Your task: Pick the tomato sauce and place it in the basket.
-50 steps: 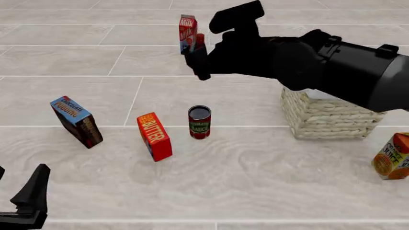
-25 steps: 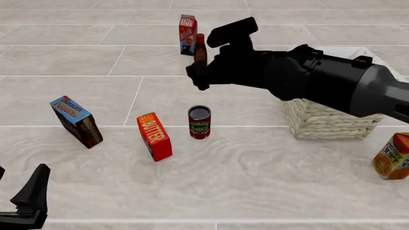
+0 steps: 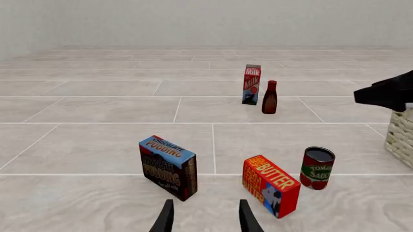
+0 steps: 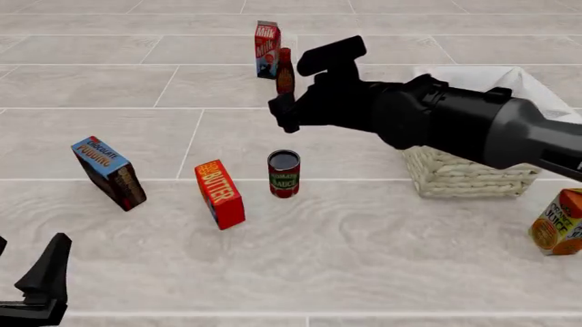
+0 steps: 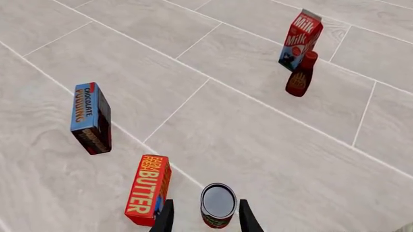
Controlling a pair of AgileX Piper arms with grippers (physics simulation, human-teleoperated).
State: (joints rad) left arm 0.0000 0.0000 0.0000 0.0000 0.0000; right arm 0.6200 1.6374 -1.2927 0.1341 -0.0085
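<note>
The tomato sauce (image 4: 283, 174) is a small can with a red label and green band, upright on the floor between the butter box and the basket (image 4: 464, 172). The beige wicker basket with white lining stands to the right, partly hidden by my right arm. My right gripper (image 4: 283, 113) hangs open and empty in the air above and behind the can. In the right wrist view the can (image 5: 218, 205) lies between my open fingers (image 5: 165, 218), well below them. My left gripper (image 4: 32, 279) is open and empty at the near left; the can shows in its view (image 3: 317, 167).
A red butter box (image 4: 220, 194) stands just left of the can, and a blue pudding box (image 4: 109, 173) farther left. A milk carton (image 4: 266, 49) and a dark bottle (image 4: 285, 71) stand at the back. An orange juice carton (image 4: 557, 223) is at the near right.
My right arm has come down and toward the near side, uncovering the basket's white lining and the dark bottle. The left arm and the groceries have not moved.
</note>
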